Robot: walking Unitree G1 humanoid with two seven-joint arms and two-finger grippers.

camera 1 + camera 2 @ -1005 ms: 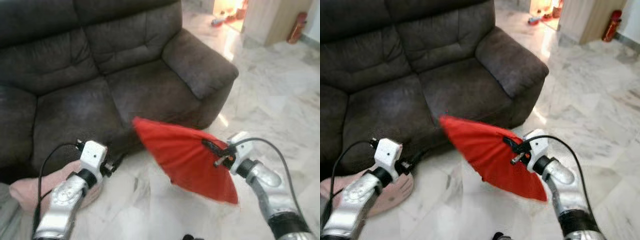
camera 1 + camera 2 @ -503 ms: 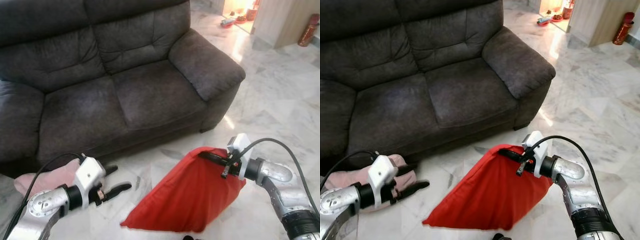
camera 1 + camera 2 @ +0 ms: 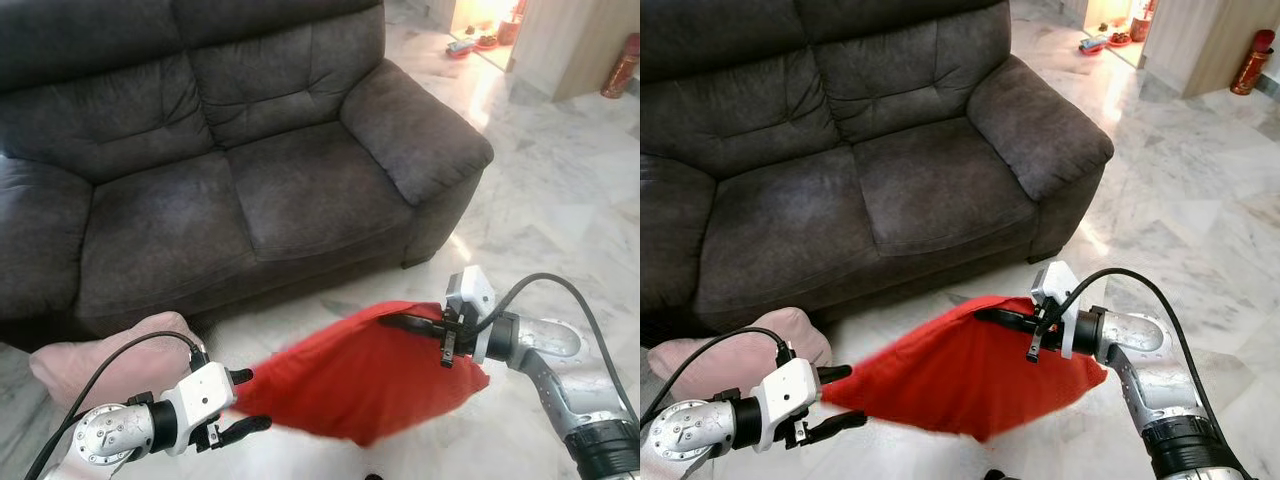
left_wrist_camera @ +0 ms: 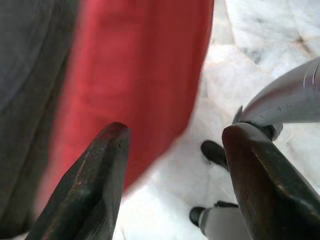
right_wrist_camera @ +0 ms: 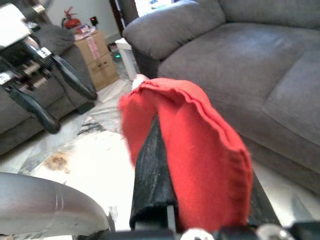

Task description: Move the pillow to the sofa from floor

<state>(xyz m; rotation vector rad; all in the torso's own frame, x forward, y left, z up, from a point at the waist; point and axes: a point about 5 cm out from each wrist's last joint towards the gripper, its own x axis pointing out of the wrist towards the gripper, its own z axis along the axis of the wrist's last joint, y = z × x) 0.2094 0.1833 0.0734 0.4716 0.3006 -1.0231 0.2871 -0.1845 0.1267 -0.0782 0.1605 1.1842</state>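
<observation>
Red pillow [image 3: 370, 372] hung before the sofa [image 3: 230, 150], its edge pinched in the right gripper [image 3: 400, 322]. Beside the pillow's far corner, the left gripper [image 3: 243, 400] stood spread wide, holding nothing.

A pale pink cushion [image 3: 110, 355] lies on the marble floor [image 3: 560, 190]; a red fire extinguisher [image 3: 1252, 62] stands far right.

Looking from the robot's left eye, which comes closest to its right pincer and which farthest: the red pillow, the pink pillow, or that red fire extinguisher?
1. Red pillow: gripped in the right pincer.
2. Pink pillow: on the floor, far across on the robot's left.
3. Fire extinguisher: farthest, standing by the wall at the far right.
</observation>
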